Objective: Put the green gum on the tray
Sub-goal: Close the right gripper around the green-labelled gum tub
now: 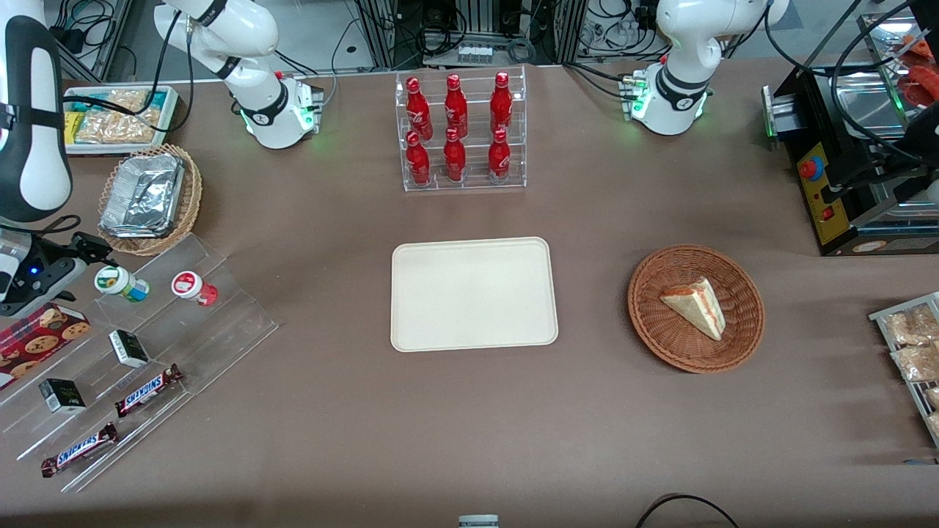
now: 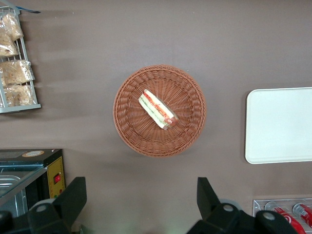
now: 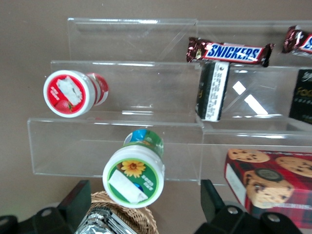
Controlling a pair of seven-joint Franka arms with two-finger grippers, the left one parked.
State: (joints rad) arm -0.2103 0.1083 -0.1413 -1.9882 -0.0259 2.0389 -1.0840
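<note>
On the clear stepped rack (image 1: 139, 345) at the working arm's end of the desk (image 1: 469, 440), the hand (image 3: 141, 214) hangs just above the green gum (image 1: 122, 284), fingers (image 3: 214, 204) spread wide w/ the bottle still beyond them, nothing pinched yet. Gum lies tipped on the top step, lid facing the wrist cam; red-lidded bottle (image 1: 194, 287) sits just beside it, one step down (easy to clip). Foil trays in a wicker basket (image 1: 150, 198) are near too. Next along: cream tray (image 1: 473, 293), well apart, nothing on it. Judgement: approach step, task barely begun. To do it well, centre fingers on the gum's body, not the lid, descend straight, close firmly since round sides may roll, lift clear of the rack edge before crossing to tray.
</note>
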